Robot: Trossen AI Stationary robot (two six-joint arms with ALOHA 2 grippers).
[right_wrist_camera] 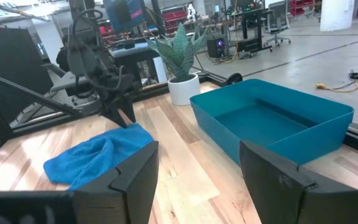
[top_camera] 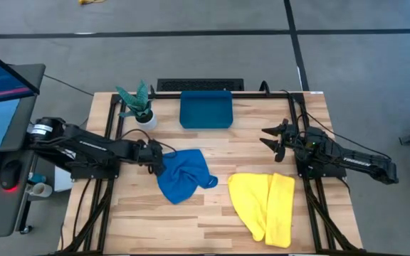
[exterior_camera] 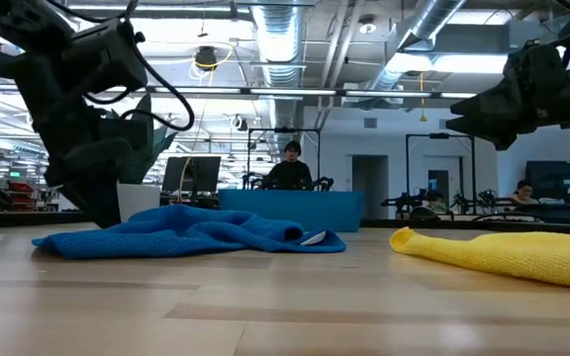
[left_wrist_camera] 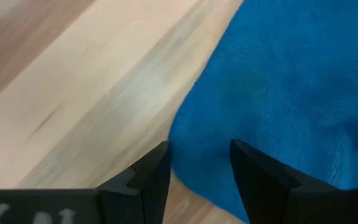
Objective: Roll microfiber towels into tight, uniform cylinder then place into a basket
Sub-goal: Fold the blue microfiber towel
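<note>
Your left gripper [left_wrist_camera: 199, 171] sits at the blue towel [top_camera: 184, 175]'s left edge in the high view, fingers spread astride it; the right gripper [top_camera: 276, 139] waits, fingers spread.

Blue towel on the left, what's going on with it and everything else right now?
The left end effector is down at the edge of the crumpled blue towel, its fingers open over the cloth's rim and not yet closed on it. The yellow towel lies loosely folded and untouched. The right end effector hovers open above the table, holding nothing. The basket at the far edge is empty. Neither towel is rolled yet.
</note>
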